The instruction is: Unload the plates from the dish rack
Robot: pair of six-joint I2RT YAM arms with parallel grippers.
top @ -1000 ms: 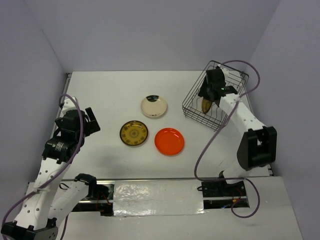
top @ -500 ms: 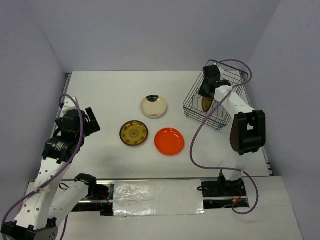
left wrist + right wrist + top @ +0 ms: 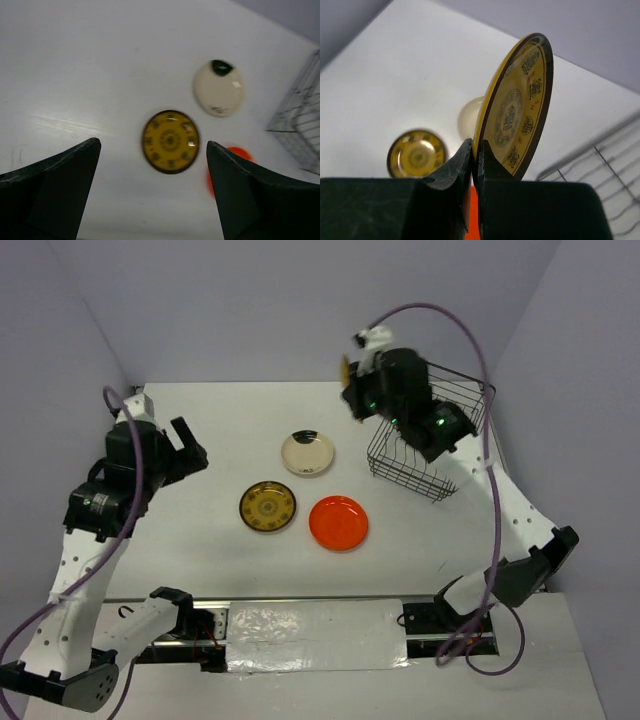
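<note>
Right gripper (image 3: 474,150) fingers are seen pressed together on the lower rim of the held patterned plate (image 3: 517,110), a yellow one with dark brown markings. It is kept on edge, nearly upright, with its patterned face towards the dish rack (image 3: 600,180). In the top view this plate (image 3: 346,368) is carried in the air beside the far left corner of the dish rack (image 3: 400,465), outside its wire walls.

Three more plates are laid flat on the table (image 3: 220,430), all to the left of the dish rack. The cream plate (image 3: 307,453), marked with a dark spot at its far edge, is found nearest the rack's left wall. The orange-red plate (image 3: 338,523) is placed left of the rack's near corner. The second patterned plate (image 3: 267,508) is set just beyond the orange-red one, farther from the rack, and is not touched by it.

The left gripper (image 3: 190,452) is held well to the left of the rack, above the table, with its jaws spread wide and nothing between them. In its own wrist view (image 3: 152,144) the second patterned plate is framed between the fingers.
</note>
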